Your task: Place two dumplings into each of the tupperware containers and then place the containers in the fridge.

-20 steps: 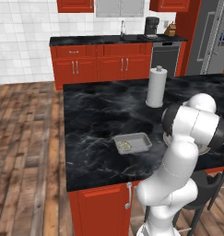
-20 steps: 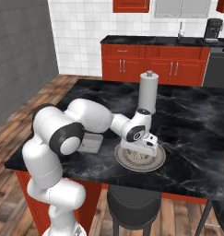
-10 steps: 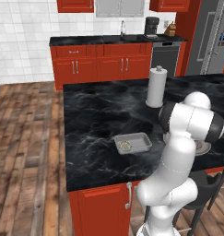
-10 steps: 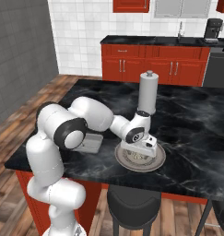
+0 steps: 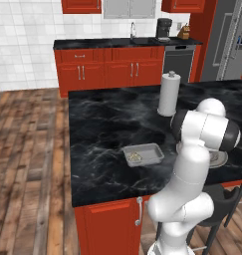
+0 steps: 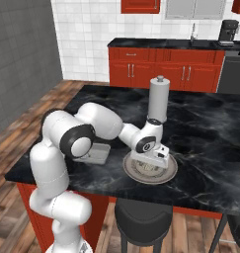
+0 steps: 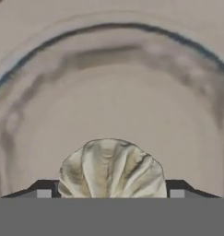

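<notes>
Beige dumpling (image 7: 112,168) at 6 o'clock is now flanked by fingers (image 7: 45,188) that have begun narrowing. No firm clench is shown yet, so pickup from the plate (image 6: 168,174) is judged underway.

Both base views look forward and down from behind the arm, sharing the counter (image 5: 107,119); the hand view sits close over the plate (image 7: 111,55).

A glossy white arm (image 6: 99,126) of rounded segments, dark joint bands, and a round black-and-white wrist disc.
</notes>
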Controlling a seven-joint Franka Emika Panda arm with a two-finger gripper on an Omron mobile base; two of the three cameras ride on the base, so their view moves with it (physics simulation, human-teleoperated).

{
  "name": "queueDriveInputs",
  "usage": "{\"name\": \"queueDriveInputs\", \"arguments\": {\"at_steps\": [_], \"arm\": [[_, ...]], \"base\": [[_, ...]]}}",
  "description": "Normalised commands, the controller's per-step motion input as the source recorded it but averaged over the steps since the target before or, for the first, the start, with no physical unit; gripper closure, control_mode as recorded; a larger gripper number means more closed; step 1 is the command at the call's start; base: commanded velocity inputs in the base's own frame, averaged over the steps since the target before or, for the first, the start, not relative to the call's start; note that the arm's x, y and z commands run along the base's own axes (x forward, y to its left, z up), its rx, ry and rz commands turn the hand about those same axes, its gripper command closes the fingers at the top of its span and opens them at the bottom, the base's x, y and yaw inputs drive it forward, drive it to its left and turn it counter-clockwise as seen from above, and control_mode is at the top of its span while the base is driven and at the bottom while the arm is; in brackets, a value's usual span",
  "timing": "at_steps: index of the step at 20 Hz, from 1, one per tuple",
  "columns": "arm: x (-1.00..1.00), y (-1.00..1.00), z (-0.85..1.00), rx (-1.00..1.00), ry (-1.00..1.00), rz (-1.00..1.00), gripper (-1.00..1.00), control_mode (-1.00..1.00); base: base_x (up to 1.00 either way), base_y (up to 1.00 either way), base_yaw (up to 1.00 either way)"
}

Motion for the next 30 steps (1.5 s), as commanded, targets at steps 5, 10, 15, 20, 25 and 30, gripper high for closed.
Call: {"name": "queueDriveInputs", "arguments": {"at_steps": [5, 10, 15, 20, 25, 30], "arm": [[-0.15, 0.12, 0.14, 0.0, 0.0, 0.0, 1.0, -1.0], [-0.34, 0.55, 0.8, 0.0, 0.03, 0.0, 1.0, -1.0], [-0.18, 1.0, 0.68, -0.04, 0.09, 0.0, 1.0, -1.0], [-0.05, 1.0, 0.39, 0.0, 0.15, 0.02, 1.0, -1.0], [-0.07, 1.0, 0.02, 0.0, 0.1, 0.03, 1.0, -1.0], [0.03, 0.77, 0.0, 0.04, 0.01, 0.0, 1.0, -1.0]], "base": [[0.0, 0.0, 0.0], [0.0, 0.0, 0.0], [0.0, 0.0, 0.0], [0.0, 0.0, 0.0], [0.0, 0.0, 0.0], [0.0, 0.0, 0.0]]}}
